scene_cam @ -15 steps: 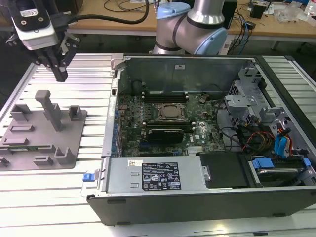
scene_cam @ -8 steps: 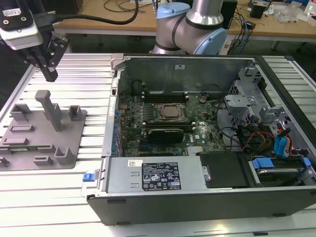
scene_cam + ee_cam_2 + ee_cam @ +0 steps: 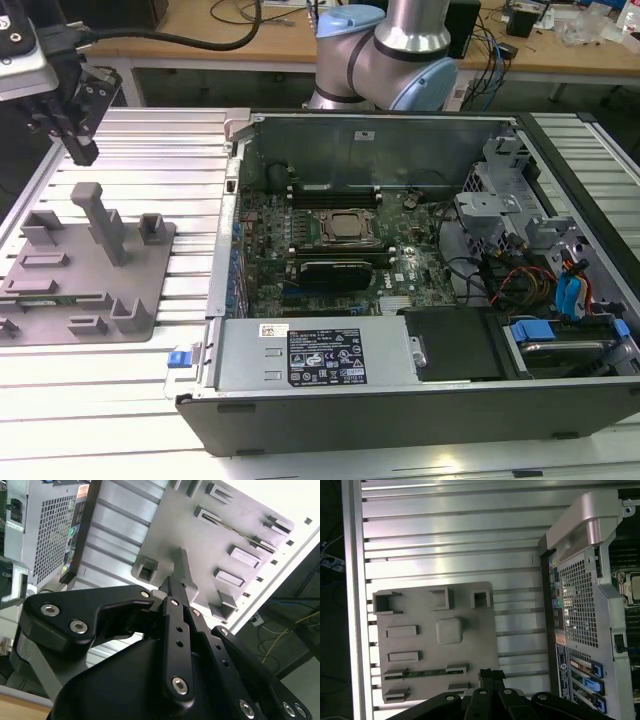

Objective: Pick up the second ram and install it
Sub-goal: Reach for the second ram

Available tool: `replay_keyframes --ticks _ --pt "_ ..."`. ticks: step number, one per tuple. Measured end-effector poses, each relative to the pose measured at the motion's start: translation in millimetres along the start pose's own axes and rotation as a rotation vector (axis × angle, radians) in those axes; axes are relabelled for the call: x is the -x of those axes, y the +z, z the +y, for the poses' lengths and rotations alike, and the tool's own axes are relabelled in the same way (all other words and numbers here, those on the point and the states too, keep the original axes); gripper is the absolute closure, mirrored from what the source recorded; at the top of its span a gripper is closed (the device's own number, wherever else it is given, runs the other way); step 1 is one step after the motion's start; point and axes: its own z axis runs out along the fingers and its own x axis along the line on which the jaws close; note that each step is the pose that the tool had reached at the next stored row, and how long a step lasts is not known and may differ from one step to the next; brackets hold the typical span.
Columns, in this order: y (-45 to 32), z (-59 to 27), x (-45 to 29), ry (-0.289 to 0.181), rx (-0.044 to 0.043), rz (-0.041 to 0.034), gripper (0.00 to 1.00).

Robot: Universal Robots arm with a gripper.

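**Gripper closed and empty above the tray, RAM stick lying in its holders**

Exterior view: the black two-fingered gripper hangs at ten o'clock of the frame, its fingers pressed together with nothing between them. It is over the far edge of the flat grey plastic tray, apart from it. The tray lies on the ribbed aluminium table at the exterior view's left. Its upright grey post stands at about five o'clock from the gripper. The second ram, a thin, long green circuit-board stick, lies along a row of low holders at seven o'clock from the post, well apart from the gripper. At three o'clock of the tray sits the open dark computer case, with a square silver processor on its board and a long black card just at six o'clock from that. The silver-and-blue robot arm rises at twelve o'clock behind the case.

Second wrist view: the gripper has its fingertips meeting, clamped on nothing. Beyond the tips stands the post on the tray. The perforated rear of the case lies beside the table.

First wrist view: the closed gripper hovers well above the tray. The second ram rests between two holders, well clear of the tips. The post stands mid-tray; the case flanks the table.
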Motion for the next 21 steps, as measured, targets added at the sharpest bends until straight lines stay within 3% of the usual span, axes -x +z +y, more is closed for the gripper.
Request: replay_keyframes --ticks 2,5,11,15,21 --pt "-0.1 -0.9 -11.7 0.000 0.0000 0.0000 0.92" --pt "0.7 -1.7 -21.4 0.000 0.0001 -0.0001 0.92" --pt "4.1 -3.2 -39.9 0.000 0.0000 -0.0001 0.92" --pt "4.5 -3.8 -46.9 0.000 0.0000 0.0000 0.92" --pt "7.7 -5.5 -67.6 0.000 0.0000 0.0000 0.92"
